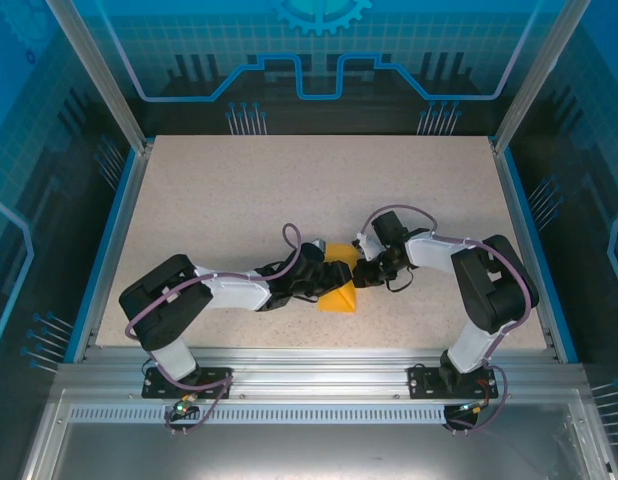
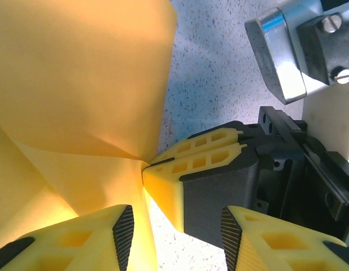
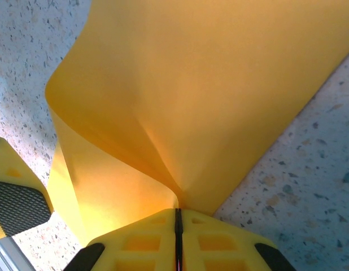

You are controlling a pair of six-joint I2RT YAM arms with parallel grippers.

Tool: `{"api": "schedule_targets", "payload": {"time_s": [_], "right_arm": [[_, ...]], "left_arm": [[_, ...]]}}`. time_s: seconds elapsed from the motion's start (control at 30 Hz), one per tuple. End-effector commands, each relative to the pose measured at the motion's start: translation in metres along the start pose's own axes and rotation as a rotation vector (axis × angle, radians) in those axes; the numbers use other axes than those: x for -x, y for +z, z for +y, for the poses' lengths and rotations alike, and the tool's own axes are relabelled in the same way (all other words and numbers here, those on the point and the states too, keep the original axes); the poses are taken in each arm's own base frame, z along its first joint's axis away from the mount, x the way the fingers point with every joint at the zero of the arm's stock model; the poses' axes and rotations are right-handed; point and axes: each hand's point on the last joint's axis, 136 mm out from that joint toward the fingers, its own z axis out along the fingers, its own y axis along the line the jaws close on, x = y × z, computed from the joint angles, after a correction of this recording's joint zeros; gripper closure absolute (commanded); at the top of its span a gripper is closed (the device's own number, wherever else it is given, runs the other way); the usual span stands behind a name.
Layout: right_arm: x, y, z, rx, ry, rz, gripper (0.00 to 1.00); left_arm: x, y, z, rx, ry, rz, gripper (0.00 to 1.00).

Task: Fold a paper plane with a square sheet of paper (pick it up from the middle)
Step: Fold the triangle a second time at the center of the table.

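The square sheet of paper (image 1: 341, 296) is orange-yellow and curled, lifted off the speckled table between the two arms. My right gripper (image 3: 177, 237) is shut on a pinched ridge of the paper (image 3: 208, 84), which fans out ahead of the jaws. In the top view the right gripper (image 1: 362, 272) comes in from the right and the left gripper (image 1: 327, 274) from the left. The left gripper (image 2: 174, 237) is open, its fingers (image 2: 78, 240) short of and above the right gripper's shut fingertips (image 2: 191, 164). The paper (image 2: 78, 79) curves along the inner side of its left finger.
The speckled table (image 1: 289, 190) is bare round the arms. Blue enclosure walls (image 1: 109, 230) border it on three sides, and an aluminium rail (image 1: 309, 365) runs along the near edge. A silver part of the right wrist (image 2: 276, 56) sits close to the left gripper.
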Motion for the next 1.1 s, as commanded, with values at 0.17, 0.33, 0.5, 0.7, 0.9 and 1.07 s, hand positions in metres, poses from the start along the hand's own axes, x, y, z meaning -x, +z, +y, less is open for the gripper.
{"api": "schedule_targets", "payload": {"time_s": [0.17,0.33,0.5,0.7,0.9,1.07], "right_arm": [[0.004,-0.002,-0.006,-0.005,0.010,-0.001,0.91],[0.003,-0.002,-0.007,-0.006,0.013,0.001,0.91],[0.003,-0.002,-0.007,-0.006,0.015,0.004,0.91],[0.003,-0.002,-0.007,-0.008,0.015,0.005,0.91],[0.004,-0.002,-0.007,-0.009,0.015,0.003,0.91],[0.003,-0.002,-0.007,-0.008,0.016,0.005,0.91]], "left_arm": [[0.004,0.018,0.023,0.018,-0.092,-0.020,0.54],[0.000,0.023,0.035,0.030,-0.121,-0.015,0.66],[-0.002,0.023,0.038,0.038,-0.123,-0.011,0.79],[-0.003,0.021,0.038,0.049,-0.119,-0.003,0.86],[0.000,0.009,0.030,0.031,-0.115,-0.016,0.79],[0.004,0.000,0.007,-0.034,-0.085,-0.019,0.85]]}}
